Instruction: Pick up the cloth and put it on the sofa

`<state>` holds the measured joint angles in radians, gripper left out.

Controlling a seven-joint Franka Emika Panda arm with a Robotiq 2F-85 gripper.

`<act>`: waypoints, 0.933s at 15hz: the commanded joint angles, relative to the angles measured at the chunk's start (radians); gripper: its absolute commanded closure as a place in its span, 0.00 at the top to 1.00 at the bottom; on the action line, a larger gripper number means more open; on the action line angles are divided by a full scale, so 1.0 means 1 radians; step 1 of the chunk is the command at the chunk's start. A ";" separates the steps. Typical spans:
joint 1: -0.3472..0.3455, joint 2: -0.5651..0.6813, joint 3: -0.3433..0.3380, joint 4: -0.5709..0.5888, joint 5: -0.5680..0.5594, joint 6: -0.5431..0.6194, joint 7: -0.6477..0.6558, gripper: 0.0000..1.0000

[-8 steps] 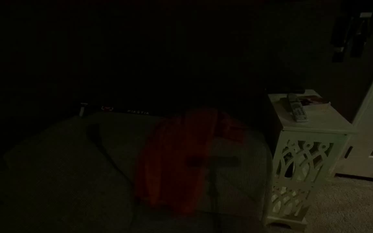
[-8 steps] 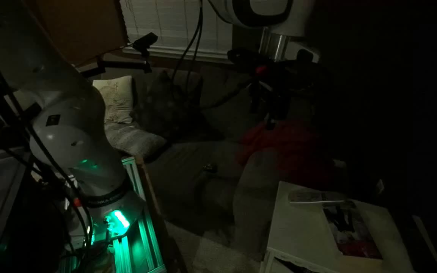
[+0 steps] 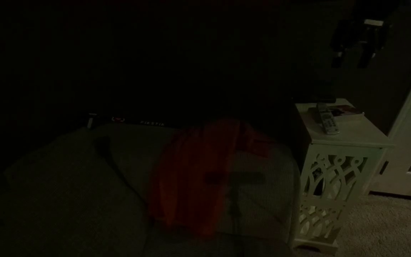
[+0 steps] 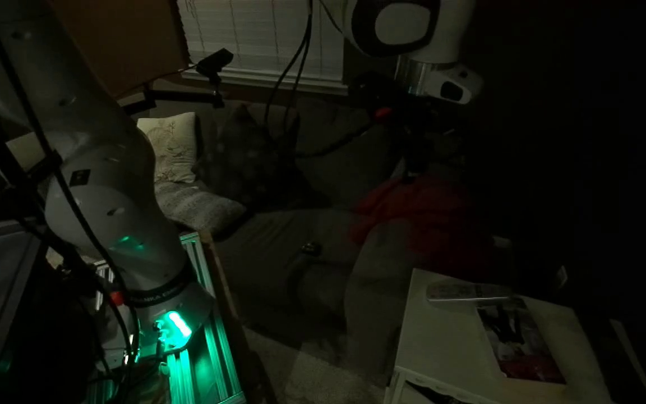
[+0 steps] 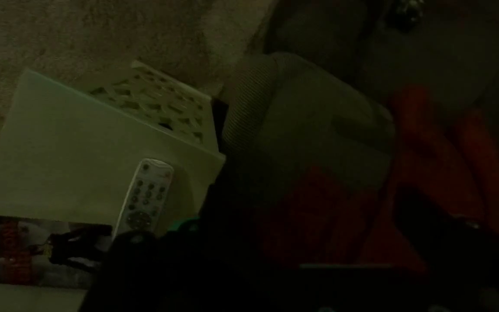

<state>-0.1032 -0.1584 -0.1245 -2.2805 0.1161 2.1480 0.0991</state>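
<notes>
The red-orange cloth point(image 3: 191, 178) is draped over the arm of the grey sofa point(image 3: 77, 185). In an exterior view the cloth point(image 4: 418, 207) lies on the far side of the sofa arm, over the sofa point(image 4: 278, 235). In the wrist view the cloth point(image 5: 440, 164) hangs over the sofa arm point(image 5: 319, 108), partly hidden by a dark finger. My gripper point(image 3: 350, 63) is open and empty, high above the side table and apart from the cloth. It also shows, very dark, in an exterior view point(image 4: 411, 168) and in the wrist view point(image 5: 310, 195), where its fingers are wide apart.
A white side table point(image 3: 351, 132) stands beside the sofa arm, with a remote point(image 3: 327, 119) and a book point(image 4: 519, 339) on top. A black stick point(image 3: 152, 123) lies along the sofa. Pillows point(image 4: 169, 146) rest at the sofa's far end. The room is very dark.
My gripper has moved left in an exterior view, closer to the cloth, and stays open. The arm's wrist sits slightly lower and further right in an exterior view. The cloth has not moved.
</notes>
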 commanded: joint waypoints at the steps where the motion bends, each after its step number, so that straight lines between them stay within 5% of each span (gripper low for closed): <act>1: 0.037 0.204 0.039 0.100 0.157 0.204 0.125 1.00; 6: 0.079 0.507 0.076 0.300 0.176 0.462 0.308 1.00; 14: 0.174 0.921 0.048 0.741 0.111 0.353 0.434 1.00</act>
<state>0.0374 0.6181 -0.0535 -1.7361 0.2653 2.5716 0.4714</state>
